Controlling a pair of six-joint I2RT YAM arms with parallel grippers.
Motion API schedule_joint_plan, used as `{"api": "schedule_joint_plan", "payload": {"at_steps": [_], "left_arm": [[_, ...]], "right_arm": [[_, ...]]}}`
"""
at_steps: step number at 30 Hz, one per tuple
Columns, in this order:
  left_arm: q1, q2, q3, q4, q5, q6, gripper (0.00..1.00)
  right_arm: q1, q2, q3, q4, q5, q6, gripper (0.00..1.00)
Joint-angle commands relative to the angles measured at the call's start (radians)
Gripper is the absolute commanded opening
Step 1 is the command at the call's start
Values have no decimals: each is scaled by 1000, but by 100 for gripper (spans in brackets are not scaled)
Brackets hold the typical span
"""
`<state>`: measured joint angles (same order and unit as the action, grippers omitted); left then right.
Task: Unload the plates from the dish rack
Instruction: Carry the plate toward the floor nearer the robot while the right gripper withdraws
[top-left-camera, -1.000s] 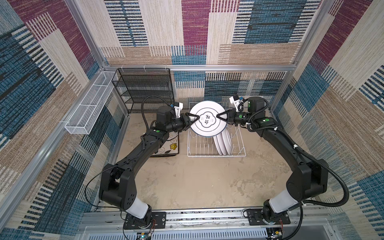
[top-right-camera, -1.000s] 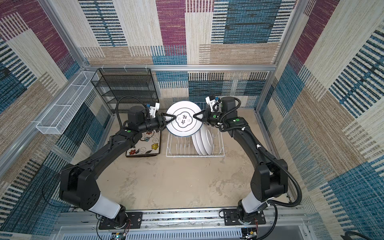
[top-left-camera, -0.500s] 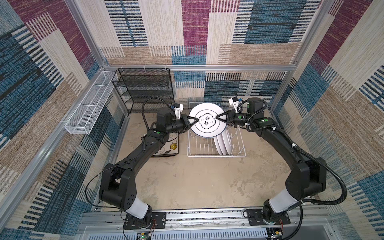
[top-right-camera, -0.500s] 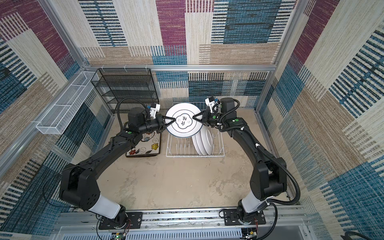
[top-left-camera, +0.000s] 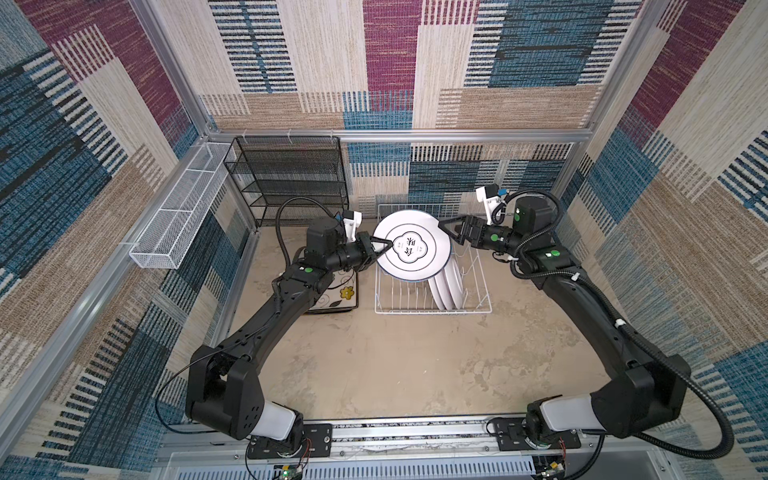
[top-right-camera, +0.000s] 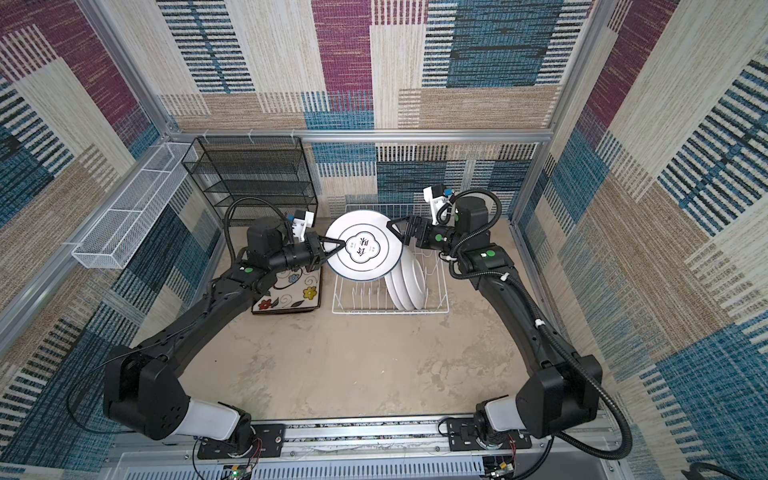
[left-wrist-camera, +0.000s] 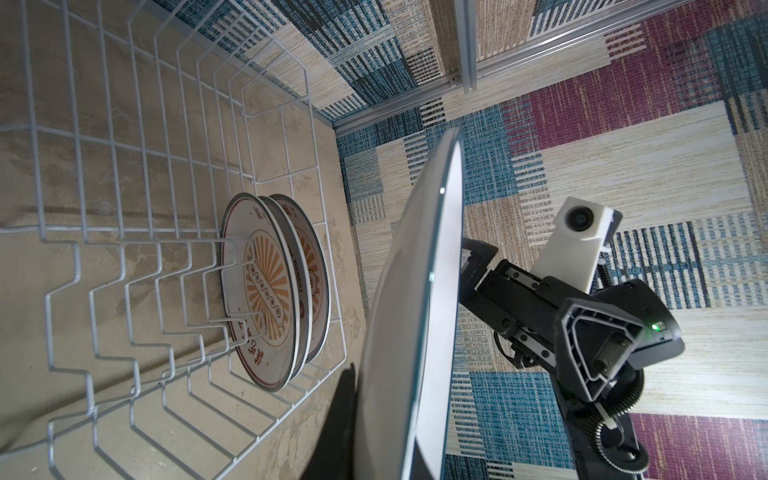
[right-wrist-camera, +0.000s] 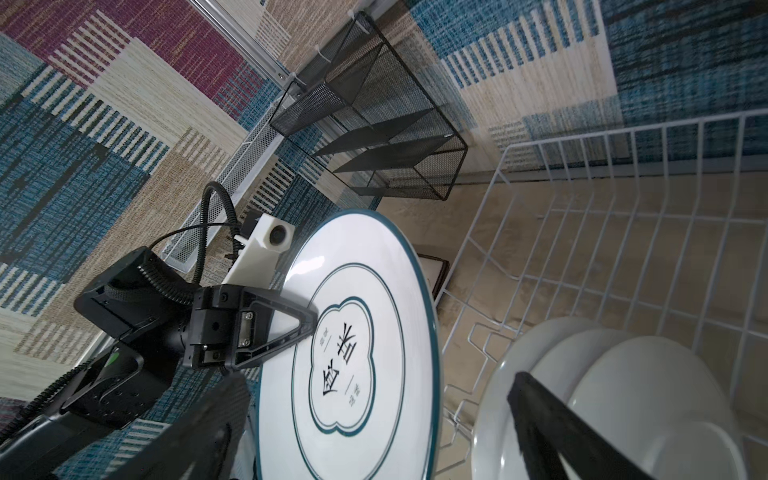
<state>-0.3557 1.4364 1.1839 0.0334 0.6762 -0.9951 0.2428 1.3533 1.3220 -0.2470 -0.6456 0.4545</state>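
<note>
Round plate (top-left-camera: 411, 249) hangs flat above the dish rack (top-left-camera: 415, 311), clamped at its rim by the left gripper (top-left-camera: 388, 245). The right gripper (top-left-camera: 449, 233) stands spread wide at the opposite rim. Three other plates (top-left-camera: 446, 286) stand in the rack.

So most of the left half of the frame is taken up by the dish rack (left-wrist-camera: 124, 232), white wire sat on a tan tabletop (left-wrist-camera: 58, 174). Three round plates (left-wrist-camera: 266, 291), by the look of it, are stood upright between the tines just left of centre, orange sunburst faces showing. Down the middle of the frame a white held plate (left-wrist-camera: 415, 291) with a dark rim is seen nearly edge-on. It's clamped by the left gripper (left-wrist-camera: 368, 432), with one dark finger (left-wrist-camera: 343, 419) seen at the bottom edge. Right of centre, the right gripper (left-wrist-camera: 471, 272) is seen with jaws spread just beside the rim. Contact can't be made out.
</note>
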Motion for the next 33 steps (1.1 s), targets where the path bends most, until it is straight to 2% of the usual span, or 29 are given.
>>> {"api": "schedule_joint_plan", "payload": {"at_steps": [1, 7, 12, 24, 29, 33], "left_arm": [[0, -48, -21, -22, 5, 20, 0], [-1, -179, -88, -137, 0, 64, 0], [-3, -279, -166, -229, 14, 98, 0], [-29, -508, -440, -356, 27, 146, 0], [-39, -530, -522, -445, 41, 239, 0], [-46, -540, -600, -409, 40, 239, 0]], "right_arm": [[1, -77, -41, 35, 90, -158, 100], [0, -273, -211, 83, 91, -383, 100], [0, -382, -266, -5, 81, -557, 100], [9, -535, -388, -152, -27, -873, 100], [21, -564, -424, -233, -67, -1009, 100], [26, -582, -457, -280, -86, -1083, 100]]}}
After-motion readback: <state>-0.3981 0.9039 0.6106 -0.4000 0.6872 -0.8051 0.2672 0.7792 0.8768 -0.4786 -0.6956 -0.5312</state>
